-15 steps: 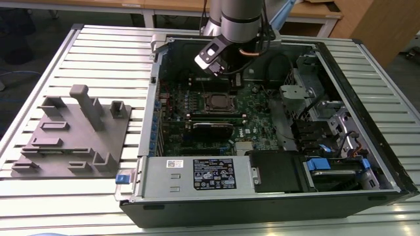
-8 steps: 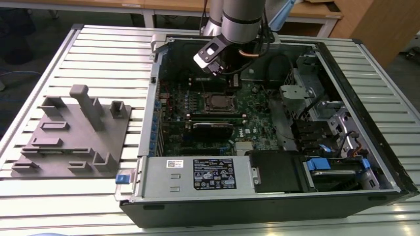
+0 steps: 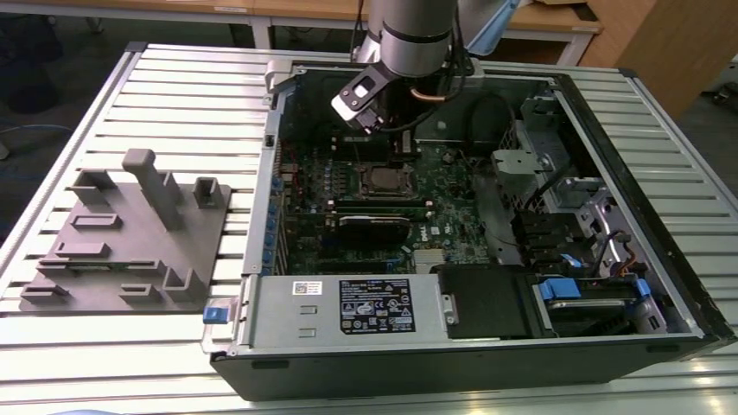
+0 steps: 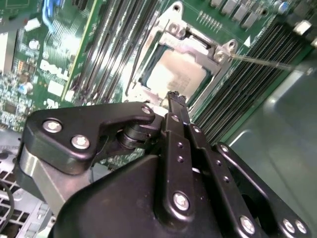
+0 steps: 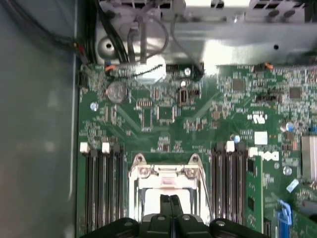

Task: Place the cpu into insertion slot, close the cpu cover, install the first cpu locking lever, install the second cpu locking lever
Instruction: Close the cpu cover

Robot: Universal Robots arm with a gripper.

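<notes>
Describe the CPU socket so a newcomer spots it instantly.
Inside the open computer case, find the middle of the green motherboard. The insertion slot is the square, silver-framed socket flanked by banks of long black slots; its neighbours are long and narrow.

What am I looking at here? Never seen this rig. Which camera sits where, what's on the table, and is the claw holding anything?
One grey robot arm reaches into an open black computer case that lies on a slatted metal table. The exterior view comes from a camera off the arm. Both wrist views come from cameras riding on the arm, looking past its black claw at the green motherboard. Beside the case, on the exterior view's left, lies a grey moulded parts tray. The small square silver-faced cpu already sits in the square motherboard socket, and the thin silver metal cover frame appears to be down around it. The claw is shut and holds nothing. Its tips hang close over the socket; I cannot tell whether they touch.
</notes>
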